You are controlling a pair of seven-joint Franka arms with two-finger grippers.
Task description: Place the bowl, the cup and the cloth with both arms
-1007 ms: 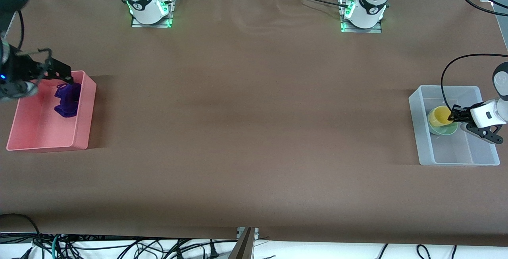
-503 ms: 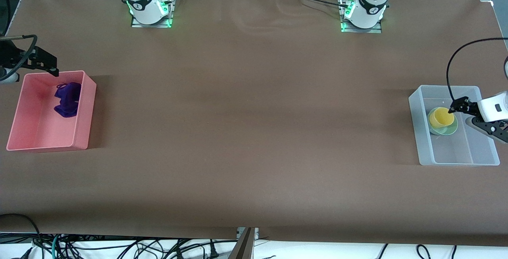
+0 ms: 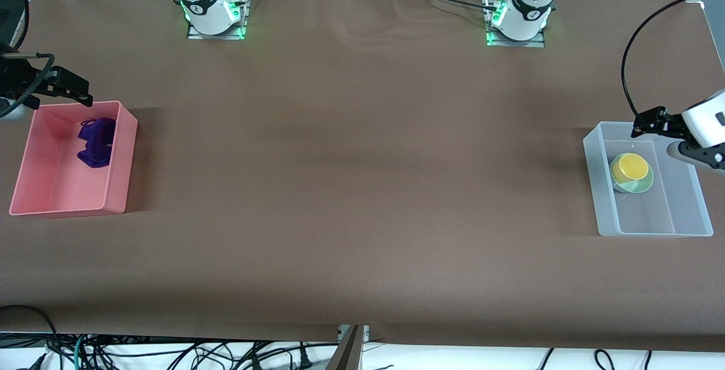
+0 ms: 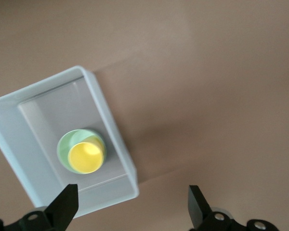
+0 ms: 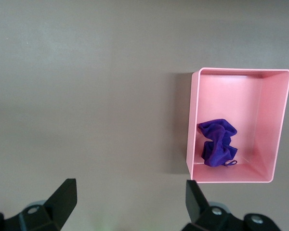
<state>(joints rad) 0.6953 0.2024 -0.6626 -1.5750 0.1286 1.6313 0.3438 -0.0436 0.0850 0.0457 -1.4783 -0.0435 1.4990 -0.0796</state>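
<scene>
Looking across the table in the front view, the left gripper is seen in the air over the rim of the clear bin at the left arm's end of the table, holding nothing. Below it in that bin, the cup sits inside the bowl, both upright in the part of the bin farther from the front camera. The right gripper is seen over the table just beside the pink bin at the right arm's end, also empty. The cloth lies crumpled in that bin, below and near the gripper.

In the left wrist view, the fingers are spread wide with nothing between them. The clear bin is seen beneath, and the cup is nested in the bowl close to one short wall.

In the right wrist view, the fingers are likewise spread wide and empty. The pink bin lies beneath, off to one side of the gripper, and the cloth is bunched inside it near a long wall.
</scene>
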